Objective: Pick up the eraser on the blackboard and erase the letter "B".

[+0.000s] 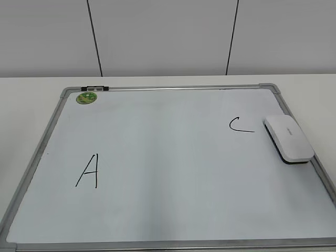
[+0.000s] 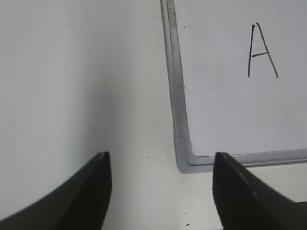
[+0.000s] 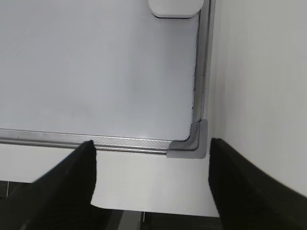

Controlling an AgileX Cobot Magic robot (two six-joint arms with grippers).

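You had finished: the smooth white oblong eraser point(image 1: 289, 138) lay at the pale silver-framed blackboard's point(image 1: 157, 87) three o'clock; no "B" showed; both grippers point(image 2: 160, 191) point(image 3: 152, 177) gaped empty.

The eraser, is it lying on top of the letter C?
No, the eraser lies by the board's right edge, just right of the letter C, apart from it.

- blackboard point(image 1: 157, 210) lies flat on the white worktop point(image 1: 31, 100)
- eraser point(image 1: 289, 138) sits at its right edge, just beside the "C" point(image 1: 240, 125)
- "A" point(image 1: 88, 171) lower left, green magnet point(image 1: 86, 97) top left
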